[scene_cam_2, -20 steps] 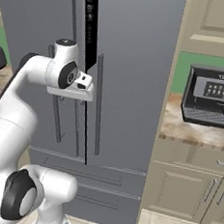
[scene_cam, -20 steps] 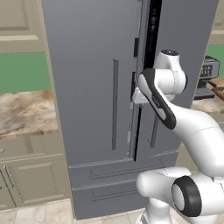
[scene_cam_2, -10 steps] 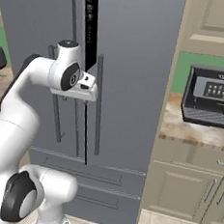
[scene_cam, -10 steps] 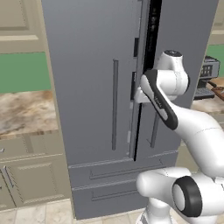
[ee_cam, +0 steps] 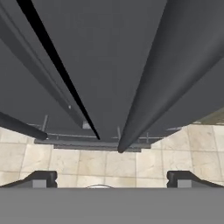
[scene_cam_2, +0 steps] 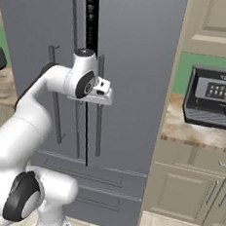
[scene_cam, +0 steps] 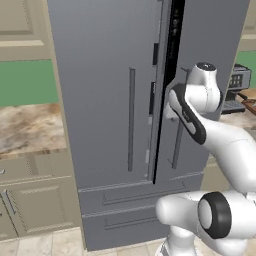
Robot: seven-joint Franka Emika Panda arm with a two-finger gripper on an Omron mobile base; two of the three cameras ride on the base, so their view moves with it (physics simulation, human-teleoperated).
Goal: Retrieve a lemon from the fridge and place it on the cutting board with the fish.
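Observation:
The fridge [scene_cam: 105,75] is tall and dark grey, and a narrow black gap [scene_cam: 172,45] runs between its two doors. My gripper [scene_cam_2: 105,91] hangs open close in front of the right door's long bar handle [scene_cam_2: 98,128]. In the hand view that handle [ee_cam: 166,74] runs large down the middle, above my open gripper [ee_cam: 109,179], and nothing is between the fingertips [ee_cam: 41,178]. A reddish-brown corner of the cutting board [scene_cam: 249,95] peeks in at the far right. The lemon and the fish are out of view.
A coffee machine [scene_cam_2: 213,97] stands on the marbled counter [scene_cam_2: 191,130] right of the fridge. Beige cabinets [scene_cam_2: 191,183] sit below it. Another counter stretch [scene_cam: 27,127] lies left of the fridge. The fridge's lower drawers [scene_cam: 130,207] are shut. Tiled floor [ee_cam: 87,162] shows below.
My hand has drifted sideways toward the right door's handle, staying open. The fridge doors have not moved.

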